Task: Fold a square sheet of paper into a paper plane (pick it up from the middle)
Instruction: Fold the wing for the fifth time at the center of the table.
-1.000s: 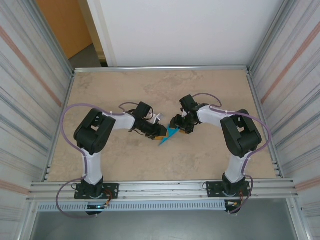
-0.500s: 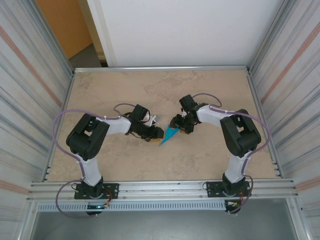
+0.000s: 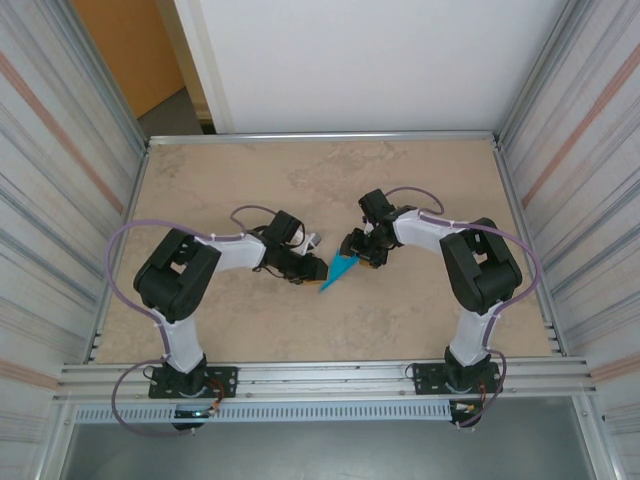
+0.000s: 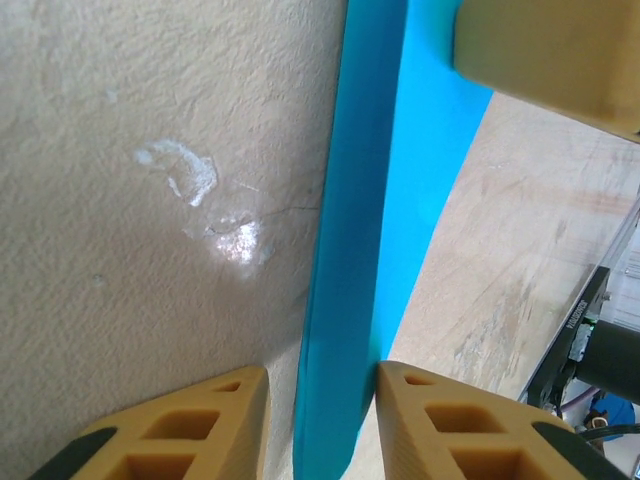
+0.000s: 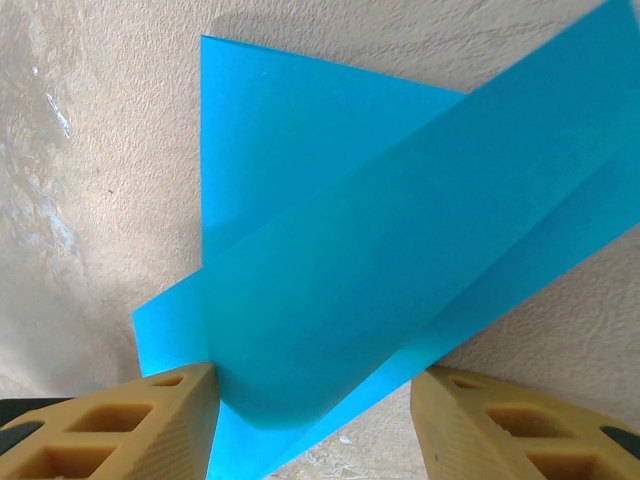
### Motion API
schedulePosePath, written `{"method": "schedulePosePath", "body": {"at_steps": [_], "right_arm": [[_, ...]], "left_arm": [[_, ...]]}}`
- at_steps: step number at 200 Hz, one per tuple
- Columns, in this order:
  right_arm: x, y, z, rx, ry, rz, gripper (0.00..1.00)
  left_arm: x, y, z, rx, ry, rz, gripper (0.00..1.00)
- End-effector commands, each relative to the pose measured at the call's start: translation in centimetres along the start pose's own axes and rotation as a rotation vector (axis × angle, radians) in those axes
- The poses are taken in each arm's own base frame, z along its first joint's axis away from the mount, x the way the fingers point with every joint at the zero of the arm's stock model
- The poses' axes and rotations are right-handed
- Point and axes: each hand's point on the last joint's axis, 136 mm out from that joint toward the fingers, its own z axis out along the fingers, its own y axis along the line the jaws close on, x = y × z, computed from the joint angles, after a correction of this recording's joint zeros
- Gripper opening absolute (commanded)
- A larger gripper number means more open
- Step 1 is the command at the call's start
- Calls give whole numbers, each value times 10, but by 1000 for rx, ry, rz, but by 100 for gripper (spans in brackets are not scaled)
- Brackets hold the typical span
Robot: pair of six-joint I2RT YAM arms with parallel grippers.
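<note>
Left gripper (image 4: 318, 378) open, we straddle the narrow end of the paper plane (image 3: 343, 268); our right gripper (image 5: 312, 378), also open, straddles its wide end. Its long axis runs gripper to gripper on the table (image 3: 420, 190).

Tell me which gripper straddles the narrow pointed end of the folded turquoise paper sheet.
The left gripper: the folded turquoise paper sheet tapers to its tip between that gripper's jaws, whereas the right gripper brackets the sheet's wide end.
</note>
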Motion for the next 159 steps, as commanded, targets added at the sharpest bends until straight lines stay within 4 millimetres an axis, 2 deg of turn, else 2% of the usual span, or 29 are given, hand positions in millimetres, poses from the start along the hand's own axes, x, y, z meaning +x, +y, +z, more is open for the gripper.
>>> {"method": "schedulePosePath", "body": {"at_steps": [1,71,159], "right_arm": [[25,-48,42,164,75,38,54],[34,-57,50,207,94,45,50],[38,-65,54,234,107,55,46]], "left_arm": [[8,8,6,-47,42,-4,32],[11,14,12,-90,70,-21,26],[18,22,20,-142,118,-28,26]]}}
